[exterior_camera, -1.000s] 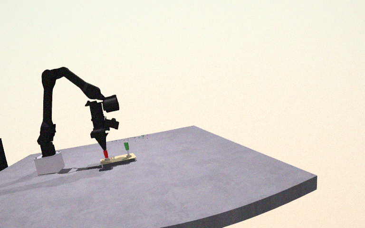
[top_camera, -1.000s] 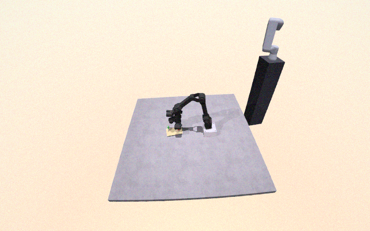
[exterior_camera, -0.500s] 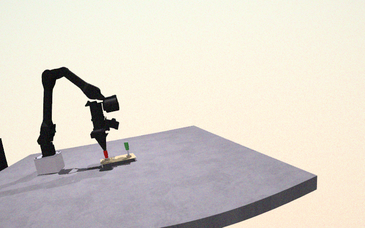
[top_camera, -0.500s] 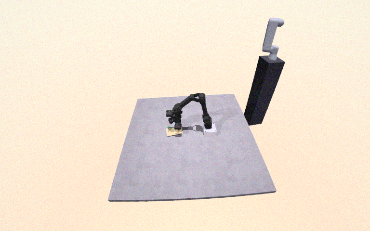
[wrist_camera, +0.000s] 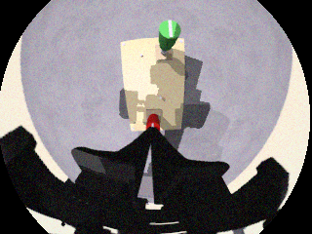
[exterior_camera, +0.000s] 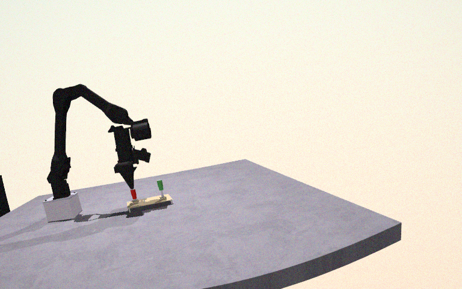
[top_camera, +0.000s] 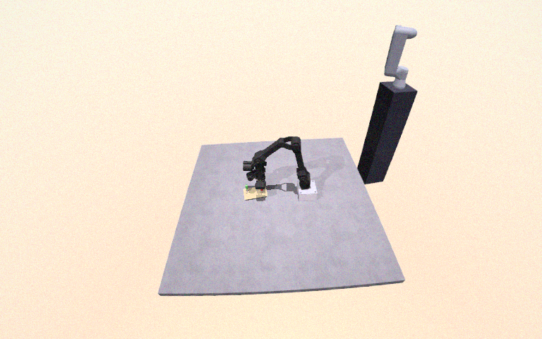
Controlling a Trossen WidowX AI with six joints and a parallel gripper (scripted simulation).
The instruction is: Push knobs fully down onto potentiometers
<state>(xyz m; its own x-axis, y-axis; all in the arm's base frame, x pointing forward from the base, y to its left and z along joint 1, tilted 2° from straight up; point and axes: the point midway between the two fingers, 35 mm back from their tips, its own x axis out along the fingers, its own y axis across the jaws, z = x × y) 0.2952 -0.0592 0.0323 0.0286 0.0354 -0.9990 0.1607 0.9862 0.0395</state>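
The cream circuit board (top_camera: 250, 195) (exterior_camera: 150, 202) (wrist_camera: 134, 73) stands on short legs on the table. The green knob (top_camera: 246, 186) (exterior_camera: 160, 185) (wrist_camera: 170, 32) stands high at the board's far end, with a length of pale shaft showing below it. The red knob (exterior_camera: 133, 194) (wrist_camera: 153, 121) stands at the near end, its lower edge close to its potentiometer; whether a small gap remains there I cannot tell. My gripper (exterior_camera: 132, 188) (wrist_camera: 152, 130) is shut, with nothing between the fingers. Its tips are at the top of the red knob and seem to touch it.
The arm's white base block (top_camera: 308, 194) (exterior_camera: 62, 208) stands on the grey table (top_camera: 287, 247) (exterior_camera: 238, 238) beside the board. A dark pillar (top_camera: 387, 131) with a pale grey arm (top_camera: 394, 51) on top stands beyond the table edge.
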